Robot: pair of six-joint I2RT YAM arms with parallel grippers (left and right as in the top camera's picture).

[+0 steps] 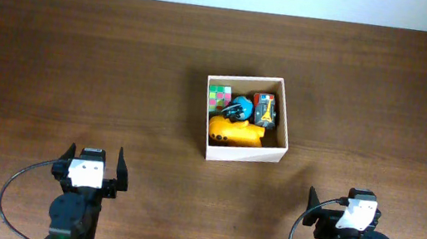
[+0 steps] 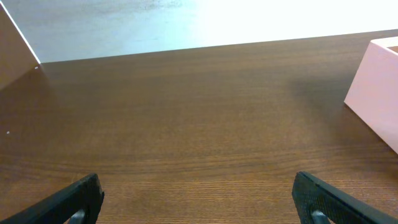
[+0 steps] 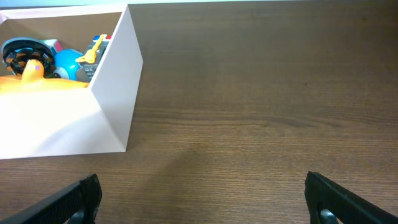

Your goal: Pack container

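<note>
Both end effectors sit closest to my wrist cameras: the left end effector and the right end effector each have their fingers spread wide with nothing between them, parked at the near edge of the counter.

The container stands right of centre, well apart from both arms. Inside it lie a yellow toy along the front wall, a dark grey item with a yellow piece on it, a blue round toy and a checkered cube. I see nothing loose outside it.

My worry is the light cardboard. If I reach in carelessly, a finger may catch a wall and slide or tip the container. The yellow toy rides high, so it could snag and be dragged out.

I can read no brand or lettering; the markings on the dark grey item are too small.
</note>
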